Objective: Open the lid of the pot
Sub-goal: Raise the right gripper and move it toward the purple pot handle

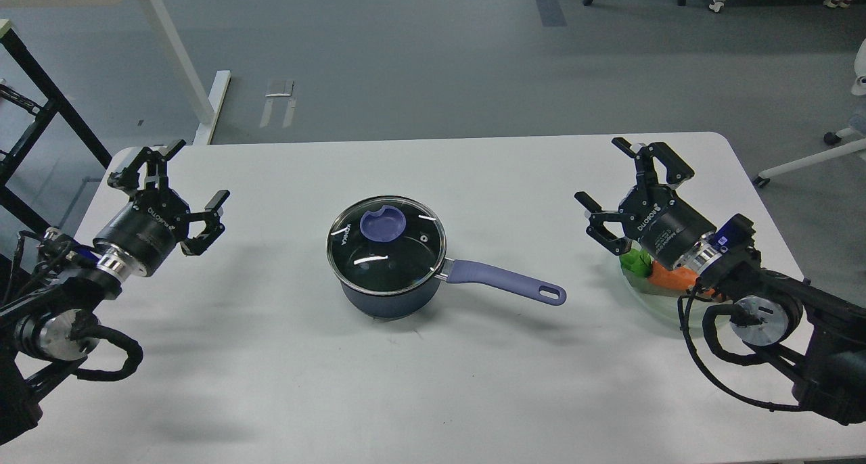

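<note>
The dark navy pot (385, 300) stands in the middle of the white table, its lavender handle (504, 281) pointing right. The clear glass lid (387, 244) with a steel rim lies flat on top of it, and the purple-blue knob (383, 224) sits toward the lid's far side. My left gripper (177, 176) hovers open well to the left of the pot with nothing between its fingers. Off to the right, my right gripper (612, 173) is open too and holds nothing, well apart from the handle's end.
A pale green glass dish (653, 302) with a toy carrot (670, 278) sits under my right wrist at the table's right side. The white table (433, 396) ends just beyond both grippers. Desk legs (176, 51) stand on the floor behind.
</note>
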